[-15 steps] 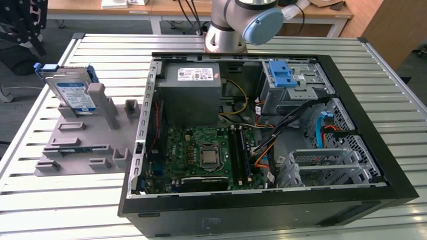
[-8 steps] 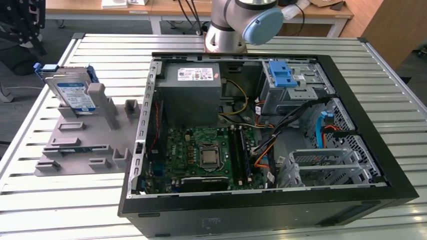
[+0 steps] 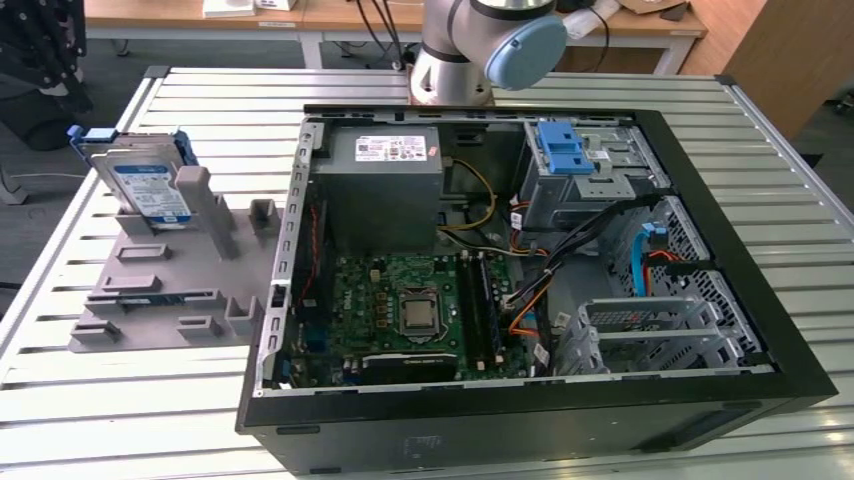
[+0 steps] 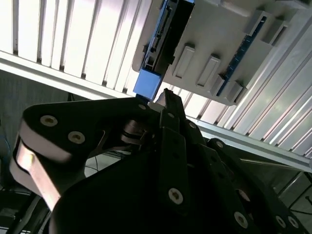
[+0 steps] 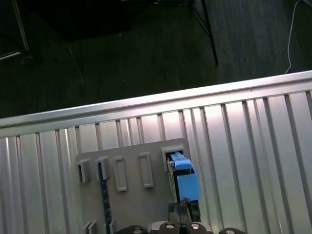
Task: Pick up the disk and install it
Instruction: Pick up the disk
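Standing upright in a grey slotted holder (image 3: 160, 290) on the table (image 3: 80, 420), the disk (image 3: 147, 180) sat at the exterior view's left, beside the open computer case (image 3: 534, 250). Second wrist view: the black hand (image 4: 165, 97) was close to the blue end of the disk (image 4: 146, 84), contact unclear; spread or pressed together, couldn't tell. First wrist view: the hand (image 5: 183, 208) lined up with the disk (image 5: 183, 178), which was slotted in the holder (image 5: 126, 195).

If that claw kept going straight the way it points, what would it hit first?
Probably the disk, at its blue-framed edge, standing in the grey holder just ahead of the gripper; depth is unclear.
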You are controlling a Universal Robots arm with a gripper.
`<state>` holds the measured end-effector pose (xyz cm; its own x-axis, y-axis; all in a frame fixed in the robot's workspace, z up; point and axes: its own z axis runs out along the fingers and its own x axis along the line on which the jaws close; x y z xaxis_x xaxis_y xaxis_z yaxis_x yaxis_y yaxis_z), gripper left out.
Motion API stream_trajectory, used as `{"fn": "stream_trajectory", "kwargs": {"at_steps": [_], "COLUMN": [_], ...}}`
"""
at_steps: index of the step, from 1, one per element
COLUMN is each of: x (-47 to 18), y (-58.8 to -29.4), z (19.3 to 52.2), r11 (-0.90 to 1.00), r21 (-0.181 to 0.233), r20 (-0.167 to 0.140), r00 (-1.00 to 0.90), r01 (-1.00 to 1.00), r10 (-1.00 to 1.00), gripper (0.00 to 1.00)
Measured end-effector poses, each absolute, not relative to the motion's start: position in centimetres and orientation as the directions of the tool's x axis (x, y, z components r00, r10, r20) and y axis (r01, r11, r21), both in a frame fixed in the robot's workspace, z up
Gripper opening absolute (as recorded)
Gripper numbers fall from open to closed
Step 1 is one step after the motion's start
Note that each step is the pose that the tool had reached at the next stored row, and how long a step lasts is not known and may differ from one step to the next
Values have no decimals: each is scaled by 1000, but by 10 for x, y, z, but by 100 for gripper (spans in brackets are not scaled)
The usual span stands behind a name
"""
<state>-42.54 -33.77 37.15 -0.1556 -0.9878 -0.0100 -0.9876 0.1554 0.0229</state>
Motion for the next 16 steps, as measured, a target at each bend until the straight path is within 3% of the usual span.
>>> {"fn": "stream_trajectory", "kwargs": {"at_steps": [16], "x": [-425], "y": [-338], "z": [371], "r11": [122], "r21": [21], "r20": [-11], "r00": [-122], "r01": [-992], "r10": [-992], "gripper": [11]}}
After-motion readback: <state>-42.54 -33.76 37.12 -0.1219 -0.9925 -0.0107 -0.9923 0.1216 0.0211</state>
